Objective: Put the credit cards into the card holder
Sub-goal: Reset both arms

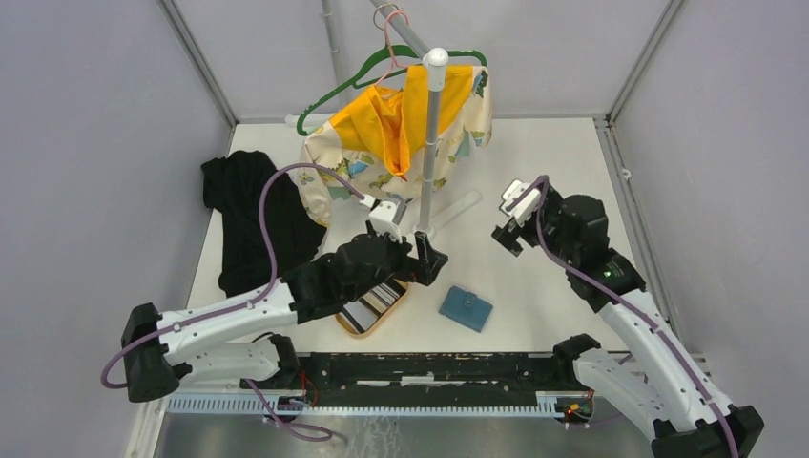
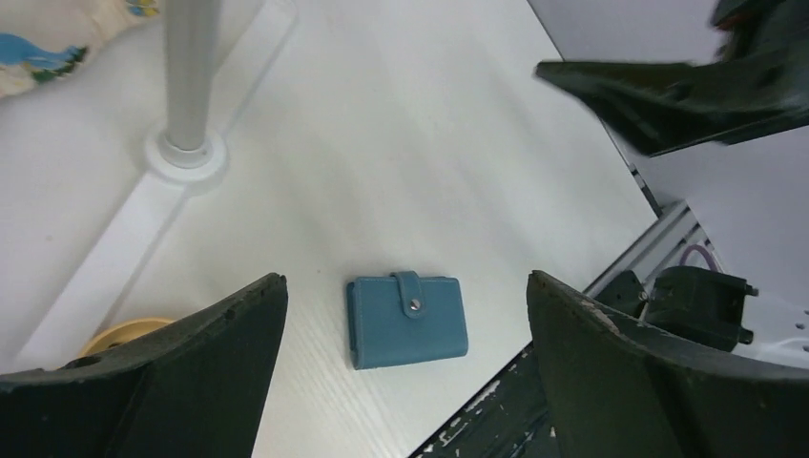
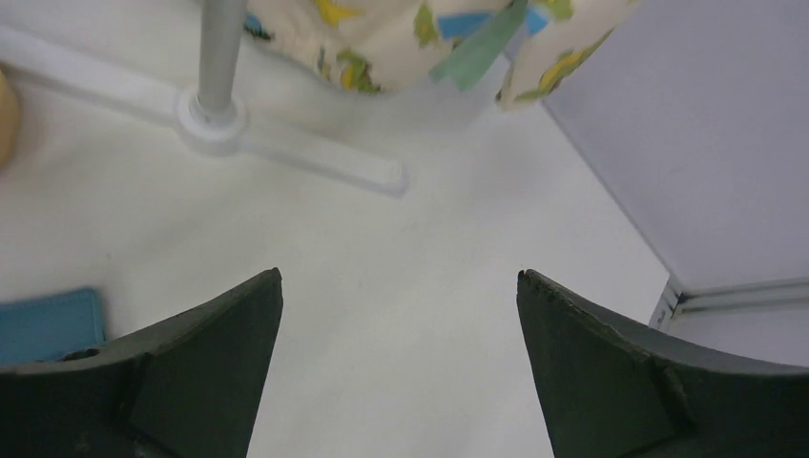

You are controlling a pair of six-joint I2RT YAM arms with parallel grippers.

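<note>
The teal-blue card holder (image 1: 466,308) lies closed and flat on the white table, tab up; it also shows in the left wrist view, card holder (image 2: 407,320), and as a blue corner (image 3: 48,324) in the right wrist view. The credit cards (image 1: 374,303) lie as dark and light stripes in a tan oval tray (image 1: 355,329), partly under my left arm. My left gripper (image 1: 426,258) hovers open just left of and above the holder, nothing between its fingers. My right gripper (image 1: 507,236) hangs open over bare table, right of the holder and farther back.
A white stand with a pole (image 1: 430,143) carries a yellow patterned garment (image 1: 401,134) on a green hanger. A black cloth (image 1: 250,219) lies at the left. Grey walls close in the table. A black rail (image 1: 429,367) runs along the near edge.
</note>
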